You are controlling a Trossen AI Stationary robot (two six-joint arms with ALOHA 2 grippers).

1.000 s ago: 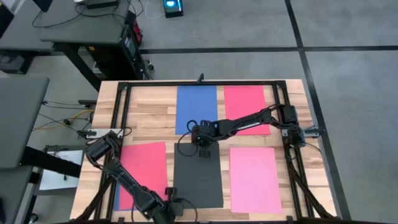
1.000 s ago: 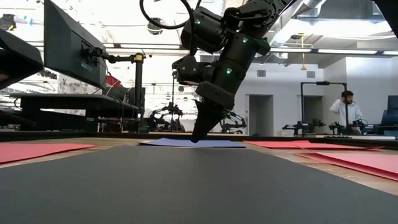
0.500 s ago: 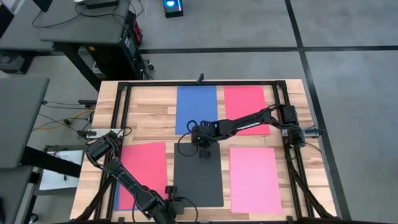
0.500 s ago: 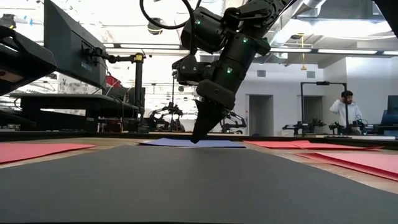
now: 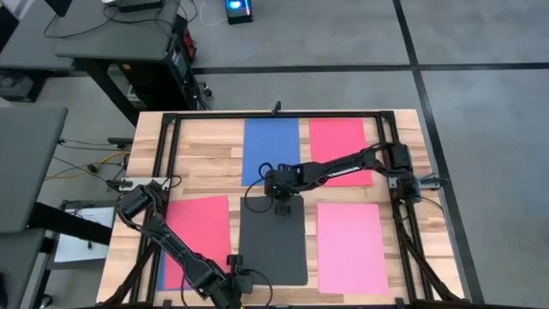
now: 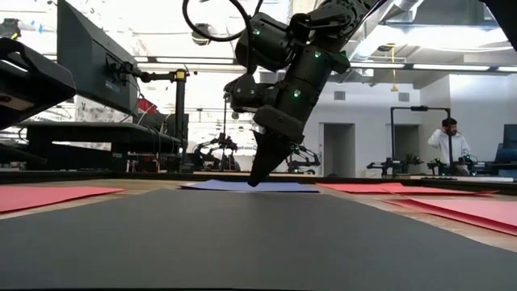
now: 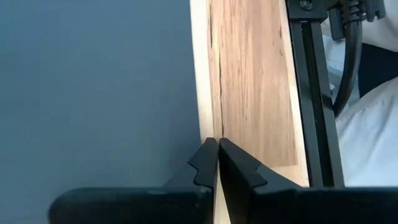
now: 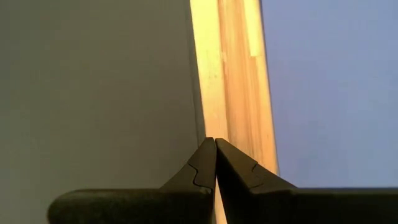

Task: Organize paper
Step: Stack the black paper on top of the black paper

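Observation:
The paper lies flat on the wooden table. There is a black sheet (image 5: pixel 273 245) in the middle, a blue sheet (image 5: pixel 270 150) and a red sheet (image 5: pixel 340 150) at the far side, a pink sheet (image 5: pixel 352 247) on the right, and a red sheet (image 5: pixel 197 236) on the left. A blue strip (image 5: pixel 160 270) shows beside that red sheet. My right gripper (image 5: pixel 283 209) is shut at the black sheet's far edge. My left gripper (image 5: pixel 242 279) is shut at the black sheet's near edge, by its left corner. My right gripper has its shut fingertips (image 6: pixel 254 183) down on the table surface, right at the black sheet's far edge (image 8: pixel 196 124). The fingers slant down from the table's right side. I cannot tell whether they press on the sheet or on the wood beside it. My left gripper's shut fingertips (image 7: pixel 208 155) stand at the black sheet's near edge (image 7: pixel 198 121), slanting down. I cannot tell whether they touch it.
A black frame rail (image 7: pixel 314 106) runs along the table's near edge, just past a strip of bare wood (image 7: pixel 249 81). A narrow strip of wood (image 8: pixel 233 68) separates the black and blue sheets. A person (image 6: pixel 451 139) stands far off in the room.

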